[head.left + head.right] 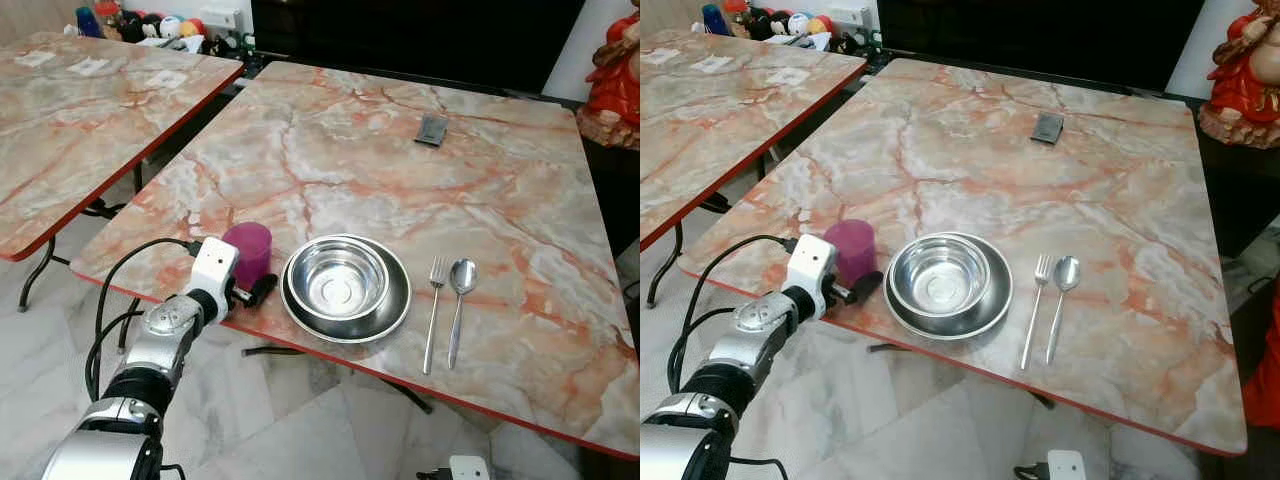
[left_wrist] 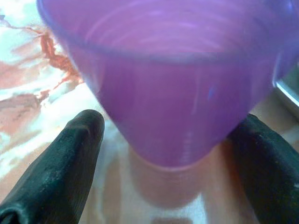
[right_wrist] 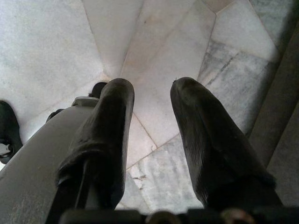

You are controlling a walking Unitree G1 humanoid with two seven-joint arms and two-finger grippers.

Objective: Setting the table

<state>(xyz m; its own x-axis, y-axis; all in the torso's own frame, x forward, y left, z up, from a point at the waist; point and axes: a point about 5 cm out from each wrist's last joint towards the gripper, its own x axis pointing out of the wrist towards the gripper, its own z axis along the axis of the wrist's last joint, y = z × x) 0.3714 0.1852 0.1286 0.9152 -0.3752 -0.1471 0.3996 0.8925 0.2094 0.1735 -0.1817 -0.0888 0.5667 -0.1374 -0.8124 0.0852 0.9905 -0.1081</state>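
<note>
On the pink-and-orange marbled table with a red edge (image 1: pixel 330 150), the left gripper (image 1: pixel 252 283) reaches in from the near edge and brackets an upright translucent purple plastic cup (image 1: pixel 248 250), which stands on the tabletop just to the left of a shiny round steel bowl (image 1: pixel 338 280) sitting inside a wider steel plate (image 1: pixel 392 308). The head views show one black finger (image 1: pixel 262 290) in front of the cup, near the plate's rim, while the other finger is hidden behind the cup. The left wrist view fills that in: both fingers (image 2: pixel 56 172) flank the narrow base of the cup with a strip of table visible between each finger and the cup wall, so the pincer stands wide around the cup rather than pressed on it. To the right of the plate lie a steel fork (image 1: pixel 434 310) and a steel spoon (image 1: pixel 460 300), side by side and parallel, handles toward the near edge. A small dark flat rectangular object (image 1: pixel 432 129) rests far back on the table. The right wrist view looks down on pale marble floor tiles (image 3: pixel 154 51), where the right gripper (image 3: pixel 152 91) hangs with its two fingers parted and nothing between them.
</note>
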